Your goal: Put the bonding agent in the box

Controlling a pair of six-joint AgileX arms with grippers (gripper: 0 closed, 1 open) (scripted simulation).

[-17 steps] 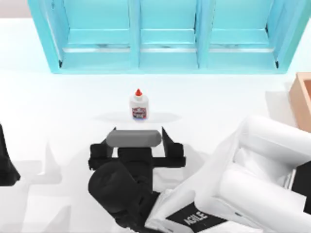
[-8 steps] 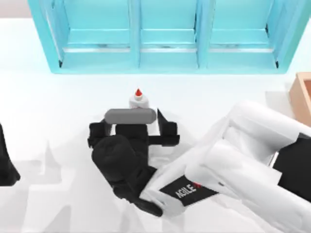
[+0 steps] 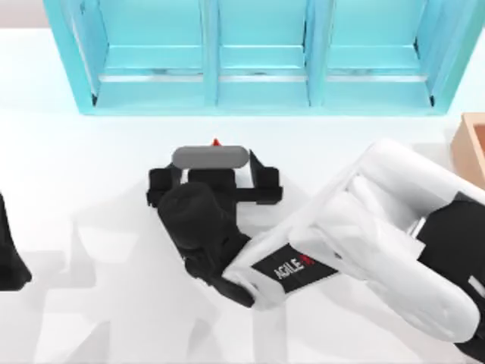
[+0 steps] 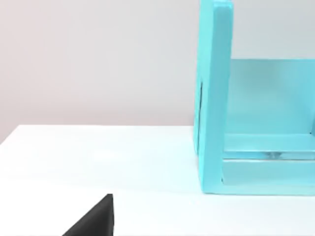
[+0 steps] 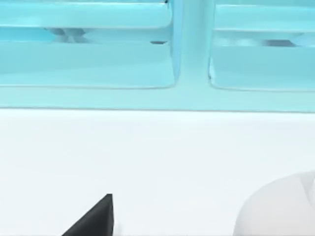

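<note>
Of the bonding agent, the red cap tip alone peeks out past my right gripper, which hangs over the bottle and hides its body. The gripper is open, with its black fingers spread to either side of where the bottle stands. In the right wrist view one black fingertip shows, along with a white rounded shape that I cannot identify. The tan box sits at the table's right edge, partly cut off. My left arm stays parked at the left edge, its fingertip off to one side.
A large teal three-bay shelf unit runs along the back of the table, close behind the bottle; its bays and side wall fill the wrist views. The white right arm crosses the table's right half.
My right gripper has moved toward the shelf and over the bottle, covering the label and body until just the cap tip shows. The left arm has not moved.
</note>
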